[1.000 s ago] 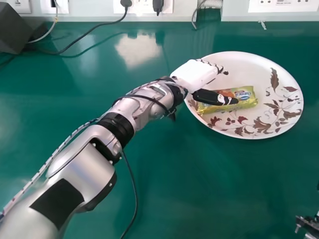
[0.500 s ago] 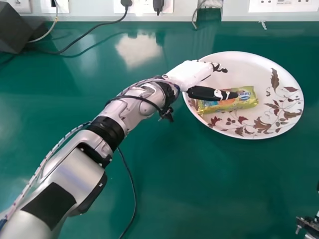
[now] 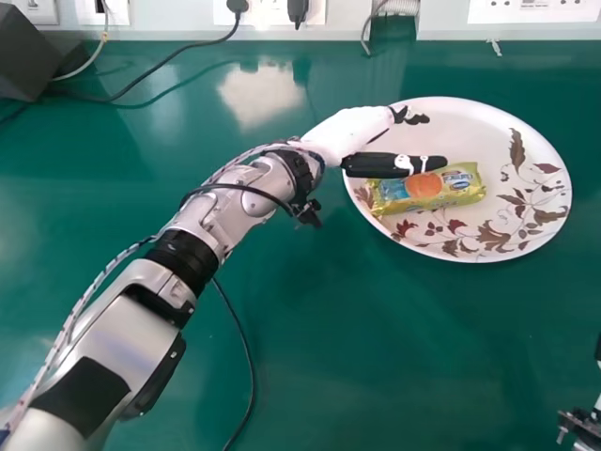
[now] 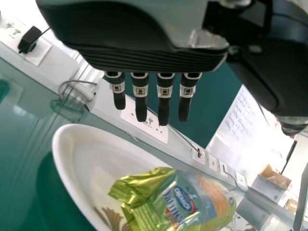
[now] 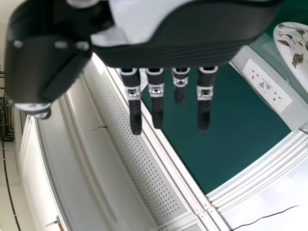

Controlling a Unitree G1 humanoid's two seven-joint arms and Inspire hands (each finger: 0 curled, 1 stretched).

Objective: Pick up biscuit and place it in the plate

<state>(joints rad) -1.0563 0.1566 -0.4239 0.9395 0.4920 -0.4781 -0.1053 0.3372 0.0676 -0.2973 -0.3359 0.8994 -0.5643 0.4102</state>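
My left hand (image 3: 352,134) is over the left rim of the white plate (image 3: 526,211) with brown leaves, its thumb just above the biscuit packet (image 3: 432,189). The yellow-green packet lies on the left part of the plate. In the left wrist view, my left hand (image 4: 163,98) has its fingers straight and holds nothing, apart from the packet (image 4: 180,202) on the plate (image 4: 91,159). My right hand (image 5: 168,91) is open and empty in the right wrist view, away from the plate (image 5: 294,48).
A dark box (image 3: 28,56) with cables stands at the back left of the green table (image 3: 376,357). Wall sockets (image 3: 535,9) line the back. Part of a dark metal device (image 3: 582,425) shows at the lower right edge.
My left hand has drawn back to the left, away from the packet, and its arm has shifted left too. More of the packet is uncovered; it lies where it was.
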